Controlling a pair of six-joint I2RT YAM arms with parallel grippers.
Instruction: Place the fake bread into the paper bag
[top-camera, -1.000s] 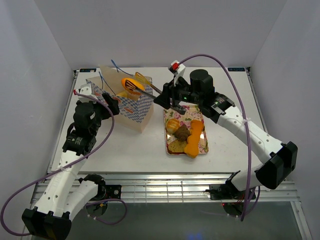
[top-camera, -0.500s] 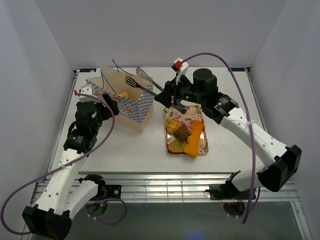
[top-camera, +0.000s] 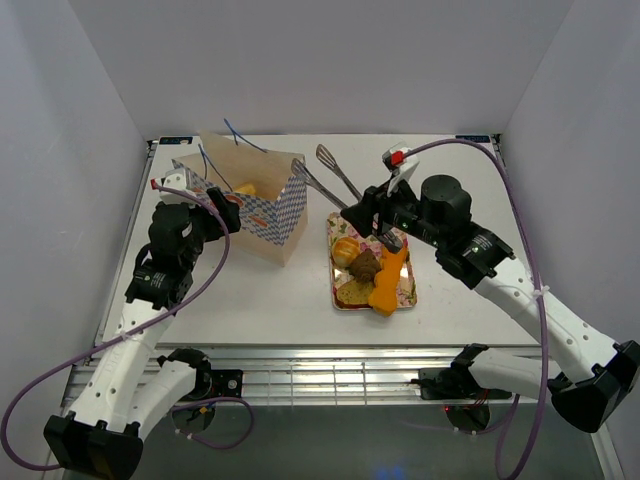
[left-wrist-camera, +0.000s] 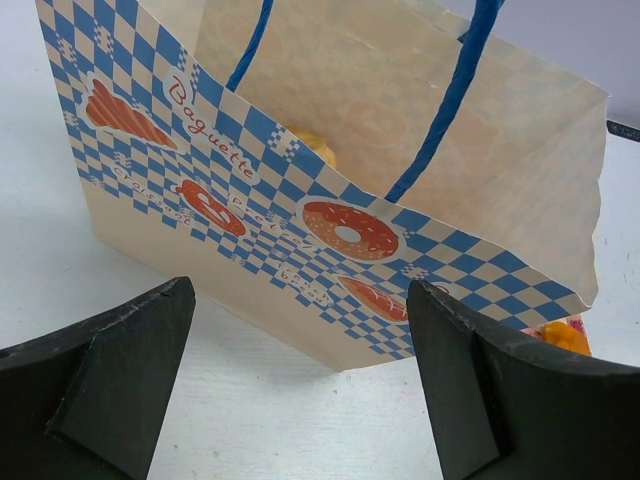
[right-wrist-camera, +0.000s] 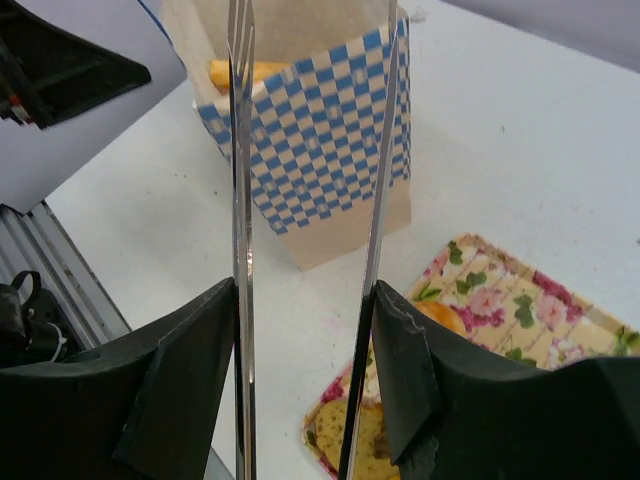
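The paper bag (top-camera: 262, 205) stands open at the back left, checkered sides showing in the left wrist view (left-wrist-camera: 330, 230) and the right wrist view (right-wrist-camera: 320, 150). One orange fake bread piece (top-camera: 245, 188) lies inside it (left-wrist-camera: 305, 148). More fake bread sits on the floral tray (top-camera: 410, 296): a golden roll (top-camera: 345, 248), a brown bun (top-camera: 364, 265), an orange croissant (top-camera: 388, 276) and a toast slice (top-camera: 351, 292). My right gripper (top-camera: 372, 218) is shut on metal tongs (top-camera: 335, 180), whose empty tips point up between bag and tray. My left gripper (top-camera: 225, 212) stands open beside the bag's left side, holding nothing.
The tray lies just right of the bag, with a narrow strip of white table between them. White walls enclose the table on three sides. A purple cable loops over each arm.
The tongs held an orange bread piece over the bag; that piece now lies inside it. My right arm has drawn back to the right with empty tongs. The left arm has stayed put.
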